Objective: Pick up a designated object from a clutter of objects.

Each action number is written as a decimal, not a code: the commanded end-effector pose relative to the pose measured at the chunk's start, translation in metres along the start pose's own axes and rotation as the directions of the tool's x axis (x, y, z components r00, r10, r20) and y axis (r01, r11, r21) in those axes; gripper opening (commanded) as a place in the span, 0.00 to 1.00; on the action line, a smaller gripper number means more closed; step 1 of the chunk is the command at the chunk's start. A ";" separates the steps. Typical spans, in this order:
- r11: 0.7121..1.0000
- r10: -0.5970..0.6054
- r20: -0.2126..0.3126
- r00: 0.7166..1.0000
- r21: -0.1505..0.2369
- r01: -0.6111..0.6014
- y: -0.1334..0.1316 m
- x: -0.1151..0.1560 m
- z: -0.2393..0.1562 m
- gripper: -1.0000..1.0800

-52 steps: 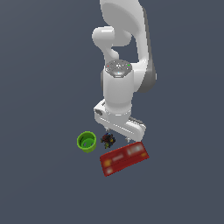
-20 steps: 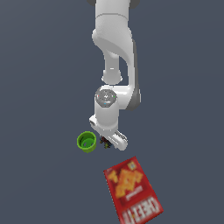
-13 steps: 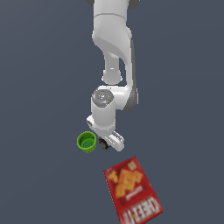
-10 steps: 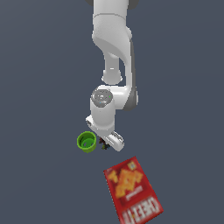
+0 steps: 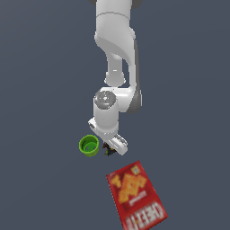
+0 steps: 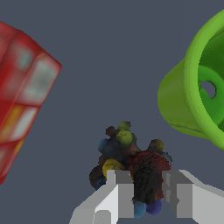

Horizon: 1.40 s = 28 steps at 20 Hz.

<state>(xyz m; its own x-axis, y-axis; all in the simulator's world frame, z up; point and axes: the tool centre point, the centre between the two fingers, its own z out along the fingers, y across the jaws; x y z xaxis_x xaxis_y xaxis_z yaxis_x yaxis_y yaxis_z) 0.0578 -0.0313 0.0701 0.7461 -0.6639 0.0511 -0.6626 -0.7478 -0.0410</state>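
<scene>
The designated object point(image 6: 124, 155) is a small dark lump with red, yellow, blue and green specks. My gripper point(image 6: 148, 194) is shut on it, with one grey finger on each side of its dark red part. In the exterior view the object point(image 5: 108, 150) shows only as a dark speck under the white hand, where the gripper point(image 5: 110, 148) sits low over the floor. The green cup point(image 5: 89, 145) lies just to the exterior view's left of it, apart from the fingers. The red cracker box point(image 5: 136, 194) lies below, a short gap away.
In the wrist view the green cup point(image 6: 197, 87) stands upright with its open mouth in view, and the red cracker box point(image 6: 22, 96) fills the opposite edge. The arm's white links point(image 5: 117, 54) rise above the clutter. Plain dark grey floor surrounds everything.
Since 2.6 s ago the cracker box has moved away from the gripper and now shows its front face. Over the last second the hand has barely moved beside the cup.
</scene>
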 end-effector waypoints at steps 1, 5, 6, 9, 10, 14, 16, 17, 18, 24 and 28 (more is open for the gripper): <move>1.000 -0.002 0.001 1.000 0.000 0.002 -0.002 -0.001 -0.005 0.00; 1.000 -0.003 0.003 1.000 -0.002 0.003 -0.004 0.000 -0.021 0.00; 1.000 -0.003 0.004 1.000 -0.002 0.003 -0.005 0.000 -0.027 0.00; 1.000 -0.003 0.007 1.000 -0.005 0.003 -0.008 0.001 -0.047 0.00; 1.000 -0.003 0.008 1.000 -0.006 0.003 -0.009 0.001 -0.054 0.00; 1.000 -0.004 0.012 1.000 -0.010 0.004 -0.015 0.002 -0.089 0.00; 1.000 -0.004 0.015 1.000 -0.012 0.004 -0.018 0.003 -0.109 0.00; 1.000 -0.004 0.016 1.000 -0.014 0.004 -0.020 0.004 -0.119 0.00; 1.000 -0.004 0.017 1.000 -0.015 0.004 -0.021 0.004 -0.130 0.00; 1.000 -0.005 0.025 1.000 -0.022 0.006 -0.032 0.008 -0.189 0.00; 1.000 -0.006 0.031 1.000 -0.026 0.007 -0.039 0.010 -0.227 0.00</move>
<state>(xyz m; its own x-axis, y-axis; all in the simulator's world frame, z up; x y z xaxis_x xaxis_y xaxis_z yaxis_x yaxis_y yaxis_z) 0.0751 -0.0097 0.2835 0.7515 -0.6593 0.0223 -0.6591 -0.7519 -0.0162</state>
